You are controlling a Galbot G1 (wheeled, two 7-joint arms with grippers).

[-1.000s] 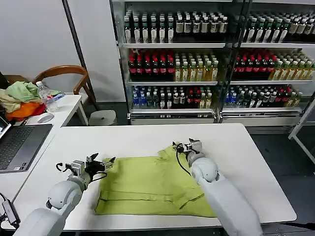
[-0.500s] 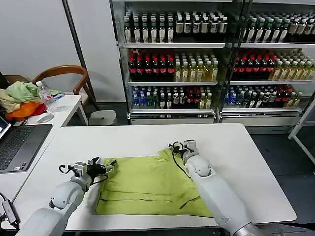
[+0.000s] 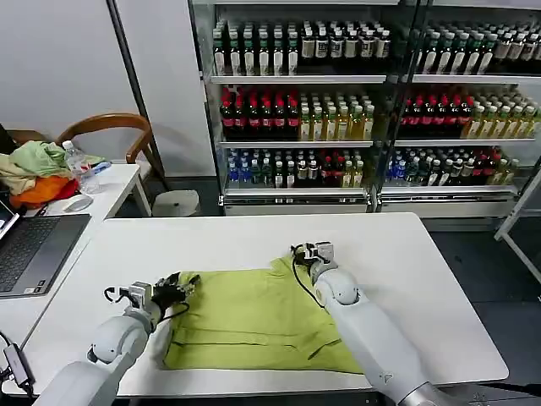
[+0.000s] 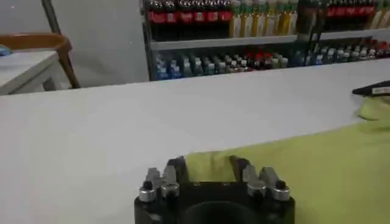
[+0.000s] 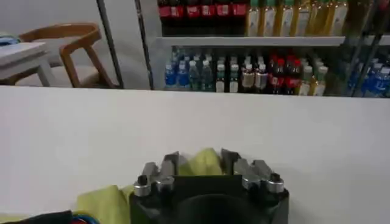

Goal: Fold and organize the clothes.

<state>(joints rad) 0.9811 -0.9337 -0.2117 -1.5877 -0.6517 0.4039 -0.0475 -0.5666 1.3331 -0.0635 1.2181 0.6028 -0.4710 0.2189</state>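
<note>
The lime T-shirt (image 3: 262, 317) lies flat on the white table (image 3: 406, 279), toward the table's near edge and about midway across it, spread as a rough rectangle with a long crease running across its lower part and its far corner bunched upward into a small peak. The cloth is plain yellow-green, wrinkled softly near the bottom hem. At the shirt's left edge sits the left gripper (image 3: 182, 285), its fingers (image 4: 177, 167) spread apart with the shirt's edge lying between them, not pinched as far as the left wrist view shows. At the shirt's raised far corner sits the right gripper (image 3: 314, 252), fingers (image 5: 169, 163) likewise apart, with a fold of lime cloth rising between them. Behind the table, beyond the shirt, stand glass-fronted coolers (image 3: 338, 101) whose shelves are packed with rows of bottles, dark ones on top, red and yellow in the middle, blue-labelled and mixed lower down. To the shirt's left stands a side desk (image 3: 110, 190) bearing a laptop (image 3: 34, 249), a water bottle (image 3: 78, 165) and a heap of pale green and orange garments (image 3: 34, 173), with a wooden chair (image 3: 110, 131) behind it.
</note>
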